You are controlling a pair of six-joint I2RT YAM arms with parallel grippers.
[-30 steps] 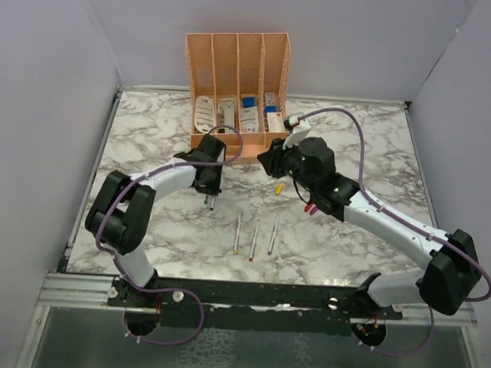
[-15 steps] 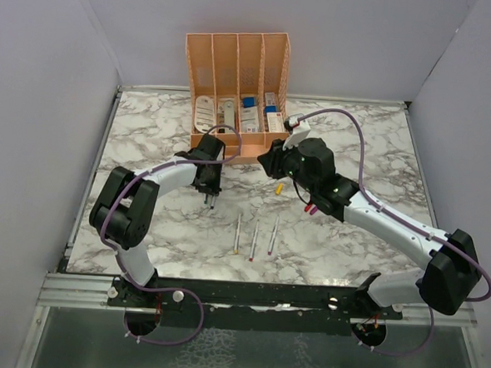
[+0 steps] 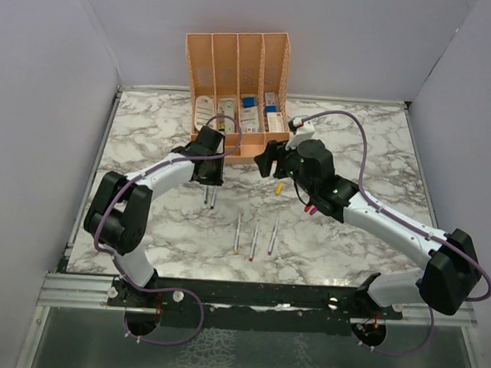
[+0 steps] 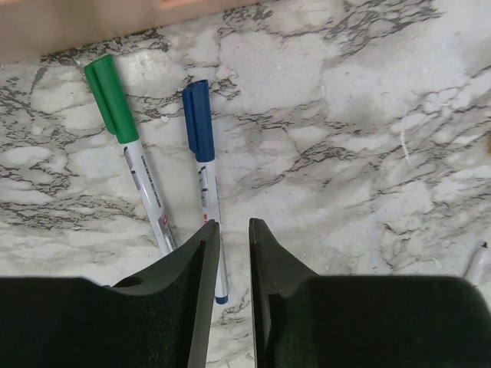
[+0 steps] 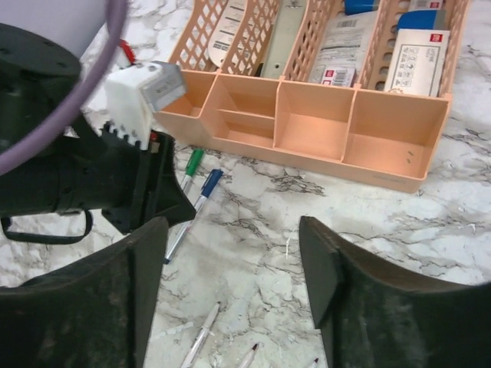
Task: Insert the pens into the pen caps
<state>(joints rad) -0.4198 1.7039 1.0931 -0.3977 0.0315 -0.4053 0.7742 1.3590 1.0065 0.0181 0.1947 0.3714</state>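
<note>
Left gripper has been parted slightly, right gripper widely, both empty; blue pen is laid capped, so a bare pen must be fetched.

The organiser walled off the back; two pens lay just before it; tabletop stood open either side.

We see a robotics lab test cell: plain grey partition walls box in a marble-patterned tabletop, and the left arm and right arm, trailing purple cables, are bolted to an aluminium rail at its near edge.
</note>
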